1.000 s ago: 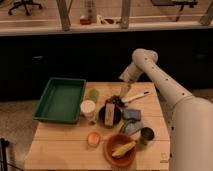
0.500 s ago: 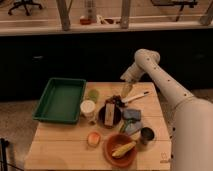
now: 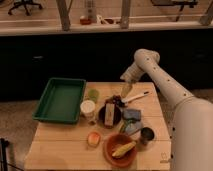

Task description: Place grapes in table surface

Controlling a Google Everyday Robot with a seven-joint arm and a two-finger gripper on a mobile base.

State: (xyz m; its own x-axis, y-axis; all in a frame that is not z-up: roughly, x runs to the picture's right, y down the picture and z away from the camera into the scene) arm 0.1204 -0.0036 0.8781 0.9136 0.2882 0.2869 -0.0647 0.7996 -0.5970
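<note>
A dim room with a dark counter front and a railed ledge lies behind a pale-wood square tabletop point(image 3: 60, 147) built of planks. The robot's white arm reaches in from the right. Its hand point(image 3: 126, 90) hangs low over the far middle of the tabletop, pointing down. It is holding nothing, but I cannot tell whether it is wide or narrow.

Just below and left of the hand sits the small bumpy cluster of dark reddish-purple grapes point(image 3: 116, 100), at the far rim of a dark round plate point(image 3: 102, 117) that carries 1 brown block. The cluster rests there and does not hang from the hand.

Just right of the grapes lies a white-handled utensil point(image 3: 137, 97), and nearer the camera a blue-grey folded cloth point(image 3: 132, 120). Further out are:

- a white cup point(image 3: 87, 107)
- a small green cup point(image 3: 93, 94)
- a green rectangular tray point(image 3: 60, 100)
- a pink-yellow round fruit point(image 3: 93, 138)
- a reddish bowl point(image 3: 111, 152)
- a small metal cup point(image 3: 146, 135)

The grapes are probably light and soft, with smooth skins, and the berries would bruise or pull off under a hard squeeze. The best hold is likely a gentle pinch across the middle of the cluster, or at the stem if one shows. The cluster should be released low so that nothing rolls.
</note>
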